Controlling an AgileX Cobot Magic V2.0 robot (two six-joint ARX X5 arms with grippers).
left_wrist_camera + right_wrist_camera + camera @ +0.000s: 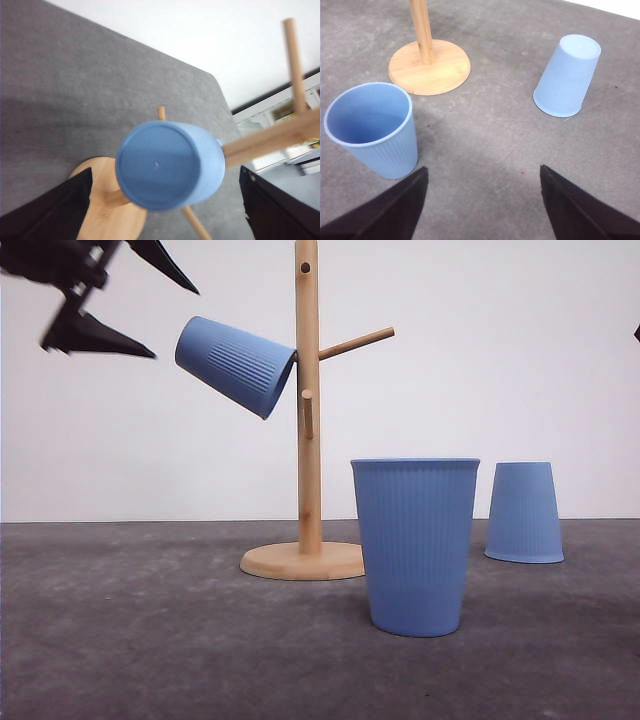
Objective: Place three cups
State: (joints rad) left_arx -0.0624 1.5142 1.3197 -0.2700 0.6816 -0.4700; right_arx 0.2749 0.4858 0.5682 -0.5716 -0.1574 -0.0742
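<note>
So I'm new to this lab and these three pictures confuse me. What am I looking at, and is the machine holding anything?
It's a two-armed robot. One picture looks forward over a grey table; the other two come from cameras on each wrist. A wooden pegged stand carries one blue cup hung on a peg. An upright cup and an upside-down cup sit on the table. The left gripper is open beside the hung cup, holding nothing. The right gripper is open above the table, also holding nothing.

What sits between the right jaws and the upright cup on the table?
Nothing visible. In the right wrist view, bare grey table lies between the open right gripper and the upright cup; the upside-down cup stands off to the other side.
</note>
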